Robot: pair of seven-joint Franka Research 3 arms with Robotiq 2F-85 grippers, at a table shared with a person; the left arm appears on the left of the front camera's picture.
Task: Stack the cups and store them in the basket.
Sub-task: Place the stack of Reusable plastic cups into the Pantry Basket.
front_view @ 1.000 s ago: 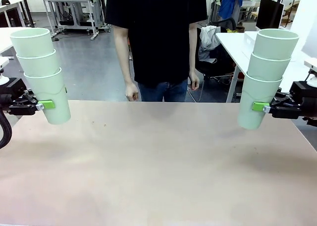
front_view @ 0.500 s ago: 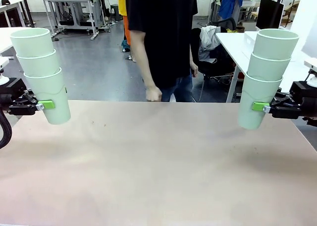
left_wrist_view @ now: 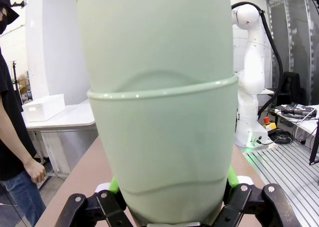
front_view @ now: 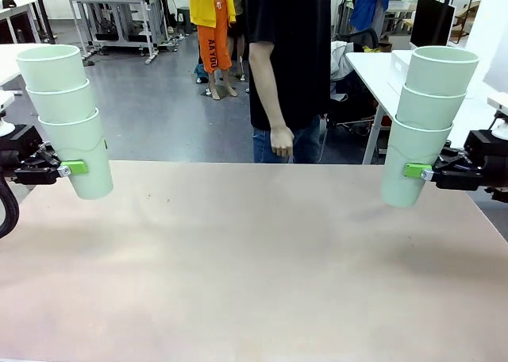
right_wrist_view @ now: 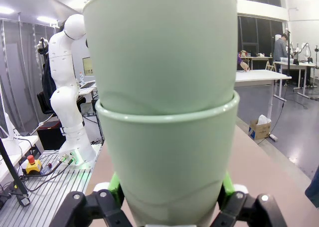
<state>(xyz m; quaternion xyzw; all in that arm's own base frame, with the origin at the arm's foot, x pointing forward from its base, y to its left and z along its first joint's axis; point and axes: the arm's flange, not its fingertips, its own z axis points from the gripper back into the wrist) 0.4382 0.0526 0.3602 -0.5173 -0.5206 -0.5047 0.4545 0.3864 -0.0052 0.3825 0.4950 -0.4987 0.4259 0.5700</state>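
Note:
Two stacks of pale mint-green cups hang above the table. At the left edge my left gripper [front_view: 79,169] is shut on the bottom cup of a stack of three cups [front_view: 70,116], held upright above the tabletop. At the right edge my right gripper [front_view: 409,171] is shut on the bottom cup of another stack of three cups [front_view: 425,120], leaning slightly. In the left wrist view the held stack [left_wrist_view: 159,102] rises between the green-padded fingers [left_wrist_view: 115,186]. The right wrist view has its stack [right_wrist_view: 167,107] between the fingers [right_wrist_view: 227,184]. The basket is out of view.
The tan table [front_view: 254,267] spreads between both arms. A person in a black shirt [front_view: 290,52] stands at the far edge, one hand [front_view: 281,141] hanging just above it. White tables [front_view: 389,72] and workbenches stand behind.
The person has walked to the right along the far edge of the table. Both arms and their cup stacks have stayed still.

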